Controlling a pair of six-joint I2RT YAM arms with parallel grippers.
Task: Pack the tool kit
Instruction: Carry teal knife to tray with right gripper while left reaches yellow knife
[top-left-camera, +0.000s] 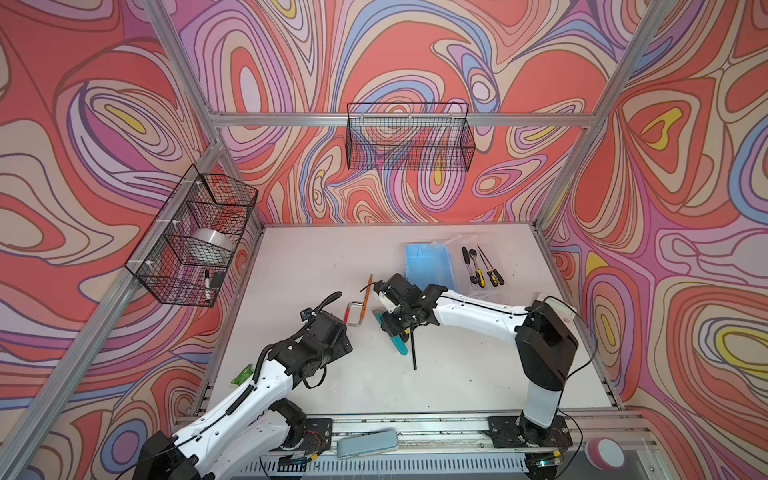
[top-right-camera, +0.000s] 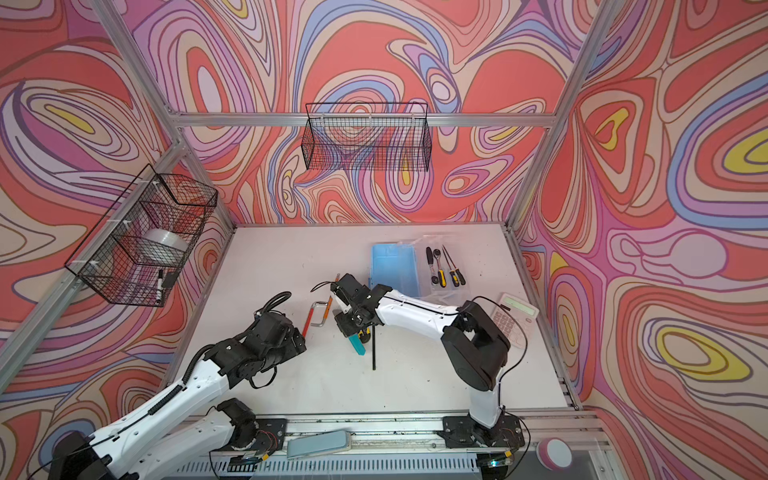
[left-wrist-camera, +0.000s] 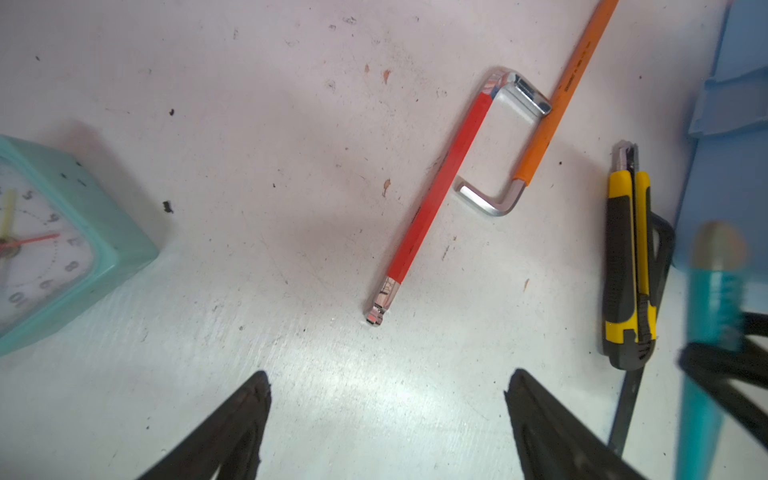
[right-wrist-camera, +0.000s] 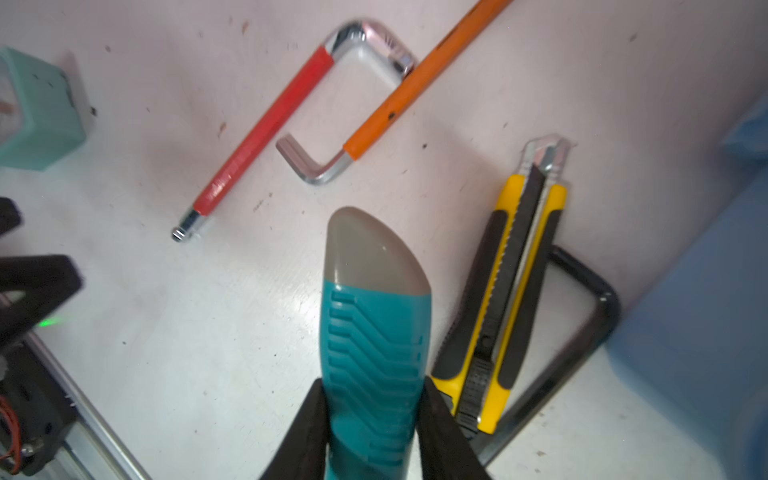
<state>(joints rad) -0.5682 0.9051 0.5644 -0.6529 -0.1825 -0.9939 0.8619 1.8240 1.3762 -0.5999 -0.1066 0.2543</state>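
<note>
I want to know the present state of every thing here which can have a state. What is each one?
light blue case, open
clear lid, lying flat beside the case
right pincer, shut on teal knife
left pincer, open, empty
yellow knife, lying loose across black hex key
red hex key, lying loose, short end touching orange hex key

Blue case open; teal knife clamped; red hex key touching orange hex key, mid-table.

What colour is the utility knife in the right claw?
Teal with a grey tip; the utility knife shows best in the right wrist view.
</note>
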